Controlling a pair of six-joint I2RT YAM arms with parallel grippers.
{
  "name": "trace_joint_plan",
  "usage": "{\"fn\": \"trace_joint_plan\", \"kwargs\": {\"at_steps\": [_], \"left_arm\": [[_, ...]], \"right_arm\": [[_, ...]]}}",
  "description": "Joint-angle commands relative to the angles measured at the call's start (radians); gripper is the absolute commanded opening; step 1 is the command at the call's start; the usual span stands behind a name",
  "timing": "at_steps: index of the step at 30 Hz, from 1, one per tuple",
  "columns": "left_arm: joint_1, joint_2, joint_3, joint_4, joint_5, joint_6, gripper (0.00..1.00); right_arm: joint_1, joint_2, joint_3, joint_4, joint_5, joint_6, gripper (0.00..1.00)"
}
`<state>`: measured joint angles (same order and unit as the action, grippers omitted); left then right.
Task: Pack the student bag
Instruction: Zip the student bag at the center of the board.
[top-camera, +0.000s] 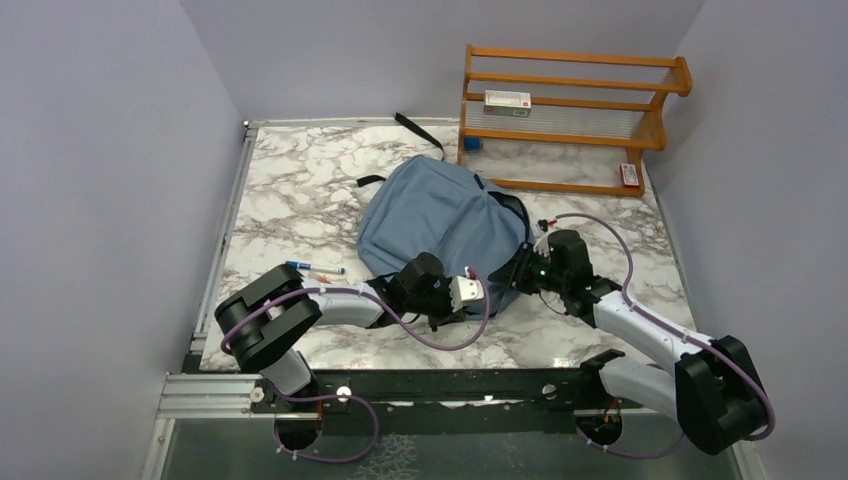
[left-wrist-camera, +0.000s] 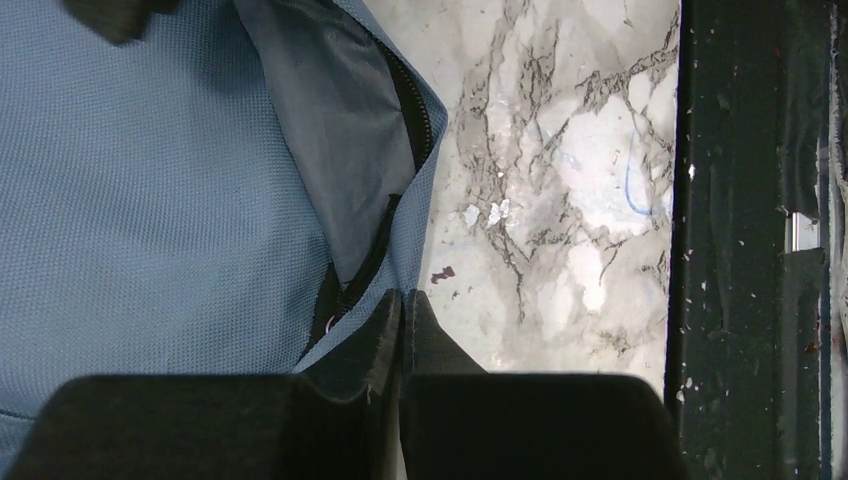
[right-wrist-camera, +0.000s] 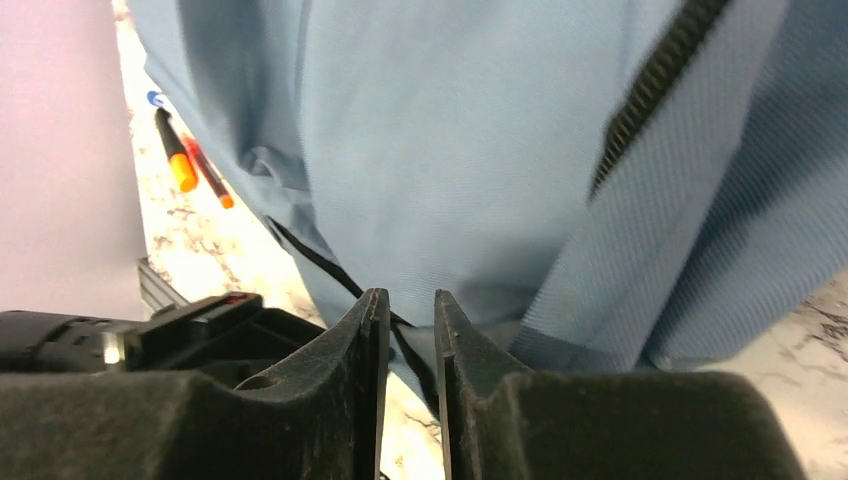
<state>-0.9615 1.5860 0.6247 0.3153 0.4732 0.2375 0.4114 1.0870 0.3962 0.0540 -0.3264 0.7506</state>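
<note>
Right at the tips of the left claw (left-wrist-camera: 402, 322), the blue edge of the bag (left-wrist-camera: 150, 200) is met, just below its open zipper (left-wrist-camera: 415, 110). That claw is seen closed all the way, fingers (left-wrist-camera: 380, 340) pressed flat together. Whether any fabric is actually pinched in there can't be told, tbh. Bare marble table (left-wrist-camera: 560, 180) is seen just to the side of the tips.

The right claw (right-wrist-camera: 410, 330) is only cracked a little, with a narrow gap left between the fingers. A thin black strap (right-wrist-camera: 330, 270) is run across that gap, and it doesn't look clamped. Straight ahead of this claw the view is filled by the bag, with more zipper up and to the right.

From above, the bag is found lying flat mid-table, just beyond both claws, which are brought in at its near edge from either side and kept close to each other. Two pens (top-camera: 315, 270) are spotted on the table well out to the left of the left claw. A wooden rack (top-camera: 570, 110) is parked far beyond the right claw, at the back.
</note>
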Motion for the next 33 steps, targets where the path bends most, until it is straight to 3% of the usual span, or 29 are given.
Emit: {"fn": "trace_joint_plan", "kwargs": {"at_steps": [1,11,22,33], "left_arm": [[-0.042,0.021,-0.055,-0.032,-0.019,-0.047,0.00],[-0.057,-0.022,-0.107,0.024,-0.105,-0.076,0.00],[-0.065,-0.078,-0.177,0.117,-0.141,-0.106,0.00],[-0.074,-0.062,-0.194,0.170,-0.152,-0.122,0.00]], "right_arm": [[0.004,-0.030,0.061,-0.023,-0.051,-0.014,0.28],[0.044,-0.052,0.075,-0.138,-0.032,0.036,0.37],[0.161,-0.002,0.113,-0.270,-0.013,0.006,0.36],[0.165,0.167,0.121,-0.163,-0.180,-0.021,0.37]]}}
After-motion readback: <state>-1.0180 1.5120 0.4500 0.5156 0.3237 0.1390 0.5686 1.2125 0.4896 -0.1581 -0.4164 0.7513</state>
